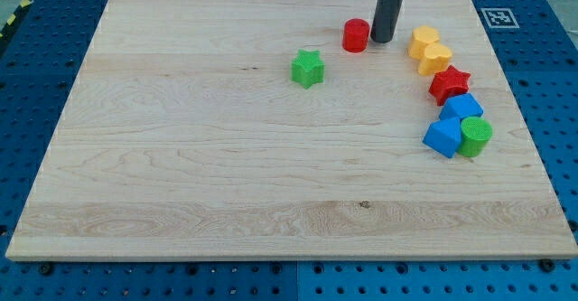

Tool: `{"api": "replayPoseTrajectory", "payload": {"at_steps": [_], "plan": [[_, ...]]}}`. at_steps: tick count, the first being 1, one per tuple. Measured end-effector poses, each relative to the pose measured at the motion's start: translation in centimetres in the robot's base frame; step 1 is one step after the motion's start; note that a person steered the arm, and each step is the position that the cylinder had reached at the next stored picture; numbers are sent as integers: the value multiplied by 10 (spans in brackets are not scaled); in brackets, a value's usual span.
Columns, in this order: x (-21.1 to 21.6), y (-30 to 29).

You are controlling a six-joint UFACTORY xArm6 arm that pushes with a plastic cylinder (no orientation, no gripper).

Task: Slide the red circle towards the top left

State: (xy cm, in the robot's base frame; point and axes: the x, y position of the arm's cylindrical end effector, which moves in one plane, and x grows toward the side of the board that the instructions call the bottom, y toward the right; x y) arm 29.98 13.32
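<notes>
The red circle (356, 35) lies on the wooden board (181, 156) near the view's top, right of centre. My tip (382, 41) stands right beside the red circle on its right side, touching or nearly touching it. The dark rod rises from there out of the view's top. A green star (307, 69) lies below and left of the red circle.
At the view's right a curved row of blocks runs downward: a yellow hexagon (424, 41), a yellow heart (436, 59), a red star (449, 85), a blue block (462, 108), a blue block (442, 137) and a green cylinder (475, 136). A marker tag (497, 17) sits at the board's top right corner.
</notes>
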Motion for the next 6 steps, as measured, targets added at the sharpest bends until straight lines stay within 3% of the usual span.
{"api": "replayPoseTrajectory", "payload": {"at_steps": [6], "plan": [[-1, -151]]}}
